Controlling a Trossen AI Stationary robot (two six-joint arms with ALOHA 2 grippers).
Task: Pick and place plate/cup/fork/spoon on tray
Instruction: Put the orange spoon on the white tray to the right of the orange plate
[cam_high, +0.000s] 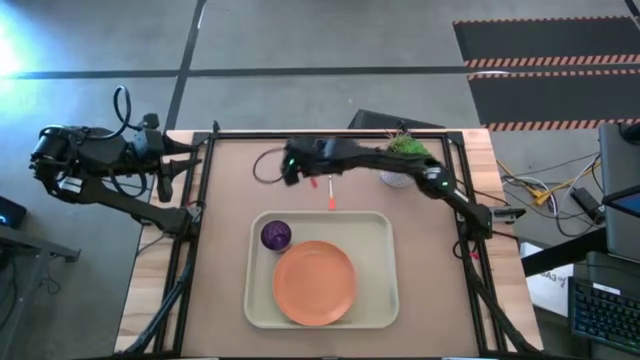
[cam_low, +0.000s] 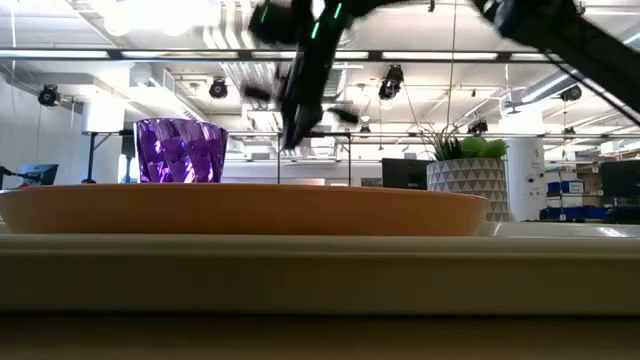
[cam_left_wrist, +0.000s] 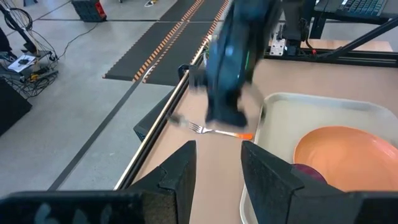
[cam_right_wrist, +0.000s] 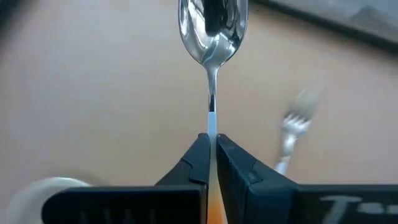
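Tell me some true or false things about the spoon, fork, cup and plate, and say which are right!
1. The right end effector is shut on the spoon. True.
2. The fork lies on the tray. False: it lies on the table, outside the tray.
3. The cup stands on the tray beside the plate. True.
4. The left end effector holds the plate. False: it is open, holds nothing and waits off the table's left side.
5. The plant pot is on the tray. False: it stands on the table behind the tray.
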